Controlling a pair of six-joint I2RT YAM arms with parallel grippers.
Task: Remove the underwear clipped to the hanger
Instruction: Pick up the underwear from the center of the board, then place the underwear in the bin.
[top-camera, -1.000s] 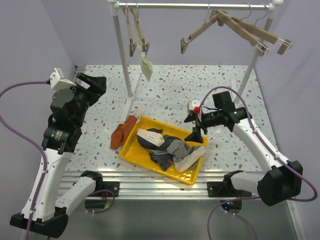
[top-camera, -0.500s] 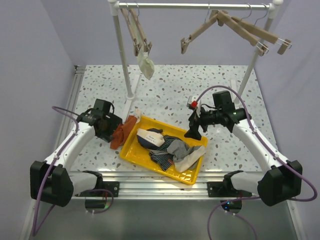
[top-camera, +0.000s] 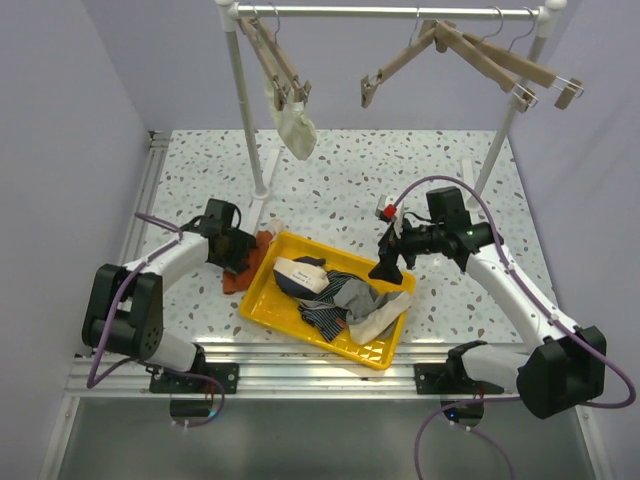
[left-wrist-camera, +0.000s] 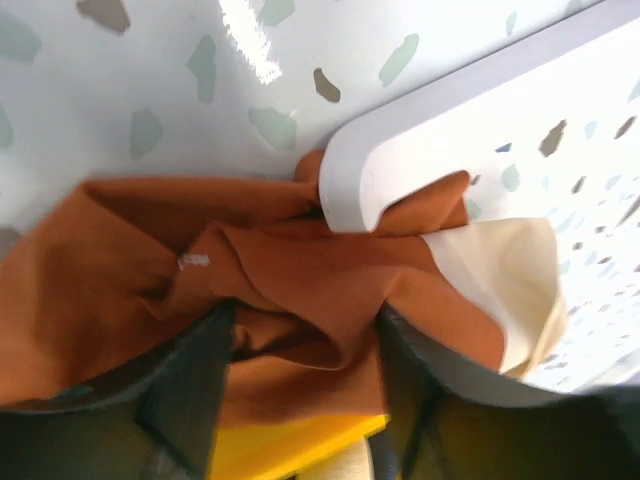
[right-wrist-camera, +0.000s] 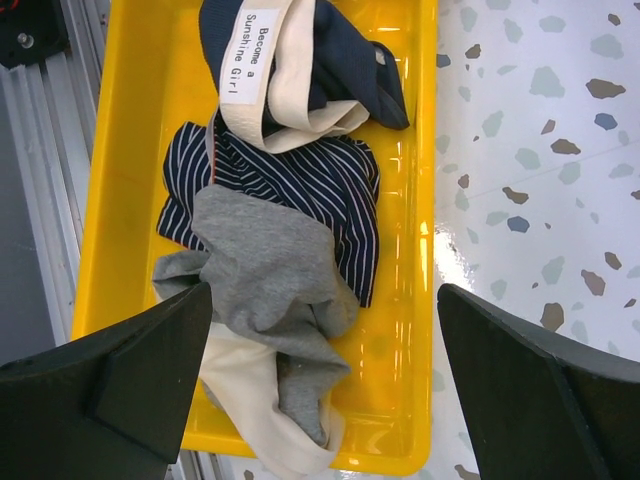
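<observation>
Orange-red briefs (left-wrist-camera: 150, 270) bunched between dark fingers (left-wrist-camera: 185, 395), cream waistband (left-wrist-camera: 505, 275), speckled table (left-wrist-camera: 150, 90)

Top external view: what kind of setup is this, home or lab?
Likely a lab test cell, not a home: plain walls enclose a speckled table, with a small garment rack of wooden hangers and a yellow tray of underwear.

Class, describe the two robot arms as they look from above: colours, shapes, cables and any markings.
Both arms have white link shells with black joint housings and black fingers. A purple cable loops along the left arm and the right arm. The right gripper carries a small red knob on a white block near its wrist. No lettering is legible.
</observation>
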